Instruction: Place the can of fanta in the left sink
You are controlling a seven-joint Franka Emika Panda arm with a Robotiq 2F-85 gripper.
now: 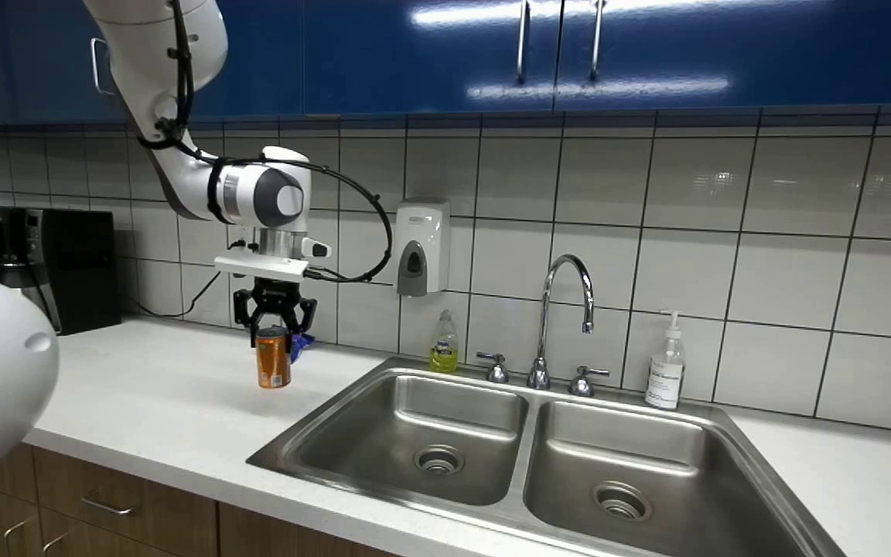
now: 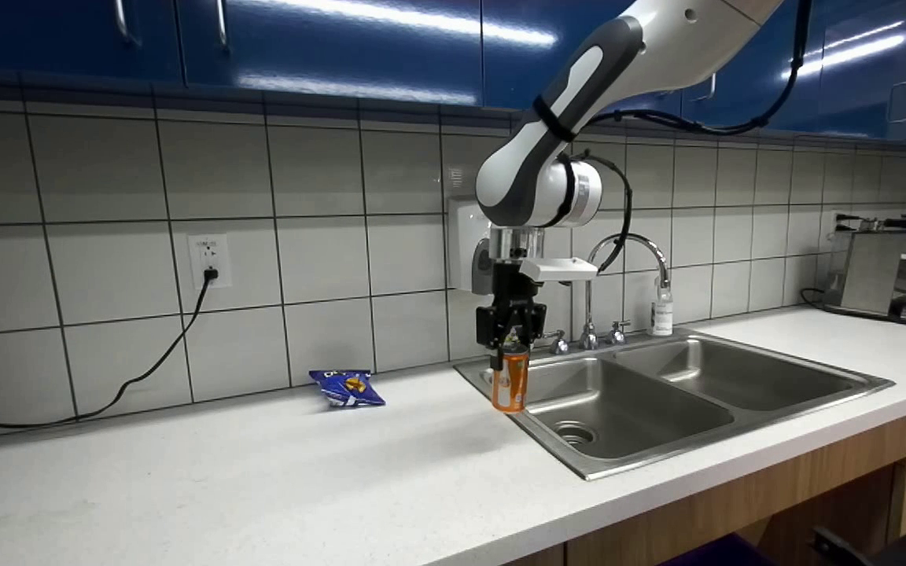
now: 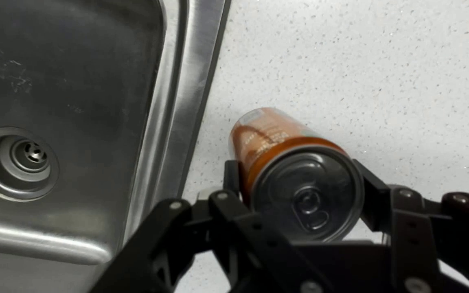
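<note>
The can of fanta, an orange can with a dark metallic top, shows in both exterior views [image 1: 273, 362] [image 2: 510, 385] and the wrist view [image 3: 269, 136]. My gripper [image 1: 271, 344] is shut on its upper part, with a finger on each side in the wrist view [image 3: 298, 177]. The can is roughly upright and appears raised a little above the counter, beside the sink's left edge. The left sink [image 1: 372, 456], a steel basin with a round drain, also shows in an exterior view [image 2: 634, 409] and in part in the wrist view [image 3: 84, 101]. The can's underside is hidden.
The white counter [image 2: 225, 487] lies under the can. A blue packet [image 2: 347, 387] lies near the tiled wall. A faucet [image 1: 546, 309], a yellow-green soap bottle [image 1: 444, 348] and a pump bottle [image 1: 666, 371] stand behind the sink. The right basin [image 1: 646, 456] adjoins the left sink.
</note>
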